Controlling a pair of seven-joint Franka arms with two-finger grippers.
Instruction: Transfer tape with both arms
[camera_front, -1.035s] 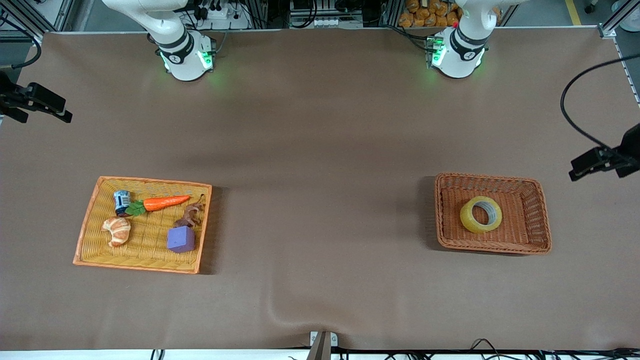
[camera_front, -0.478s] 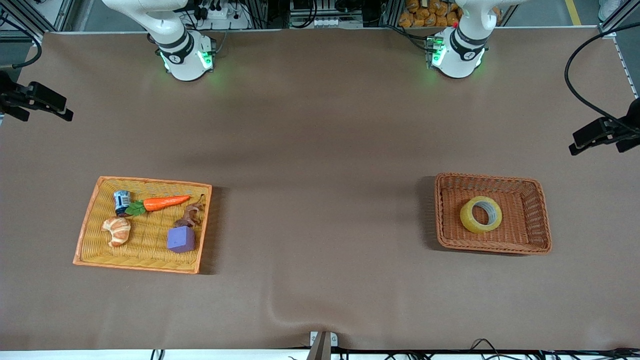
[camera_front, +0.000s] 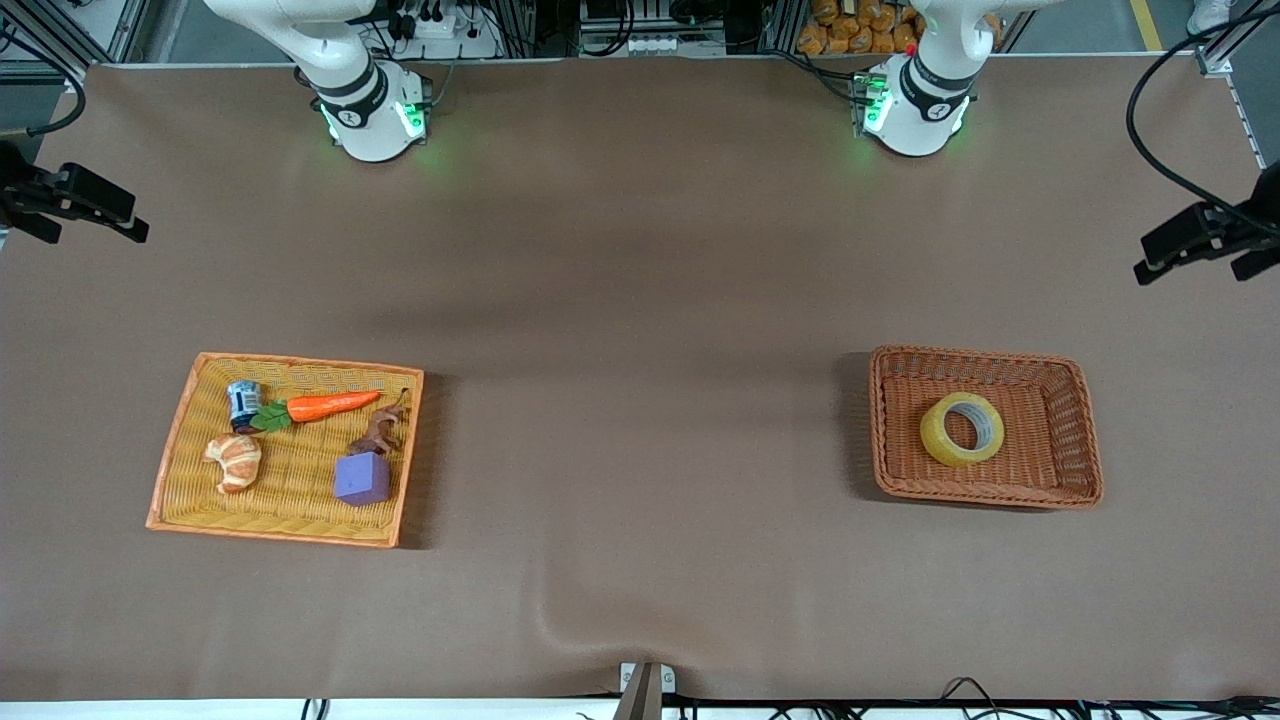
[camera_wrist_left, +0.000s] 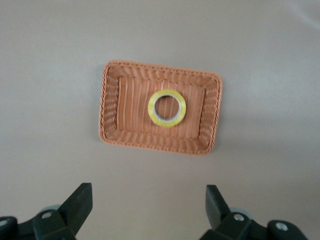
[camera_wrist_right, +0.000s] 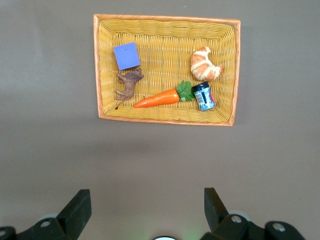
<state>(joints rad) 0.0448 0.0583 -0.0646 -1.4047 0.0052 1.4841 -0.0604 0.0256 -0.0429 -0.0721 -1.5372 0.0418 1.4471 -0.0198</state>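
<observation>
The tape (camera_front: 962, 429) lies flat in the middle of the brown wicker basket (camera_front: 1084, 455) toward the left arm's end of the table, its hole facing up; a round ring, it has no long axis. The left wrist view looks straight down its core; the front view shows its side wall too. The left gripper (camera_wrist_left: 148, 207) hangs high above the table beside that basket, jaws spread wide. The right gripper (camera_wrist_right: 147, 207), also spread, waits above the table beside the yellow basket (camera_wrist_right: 165, 24).
</observation>
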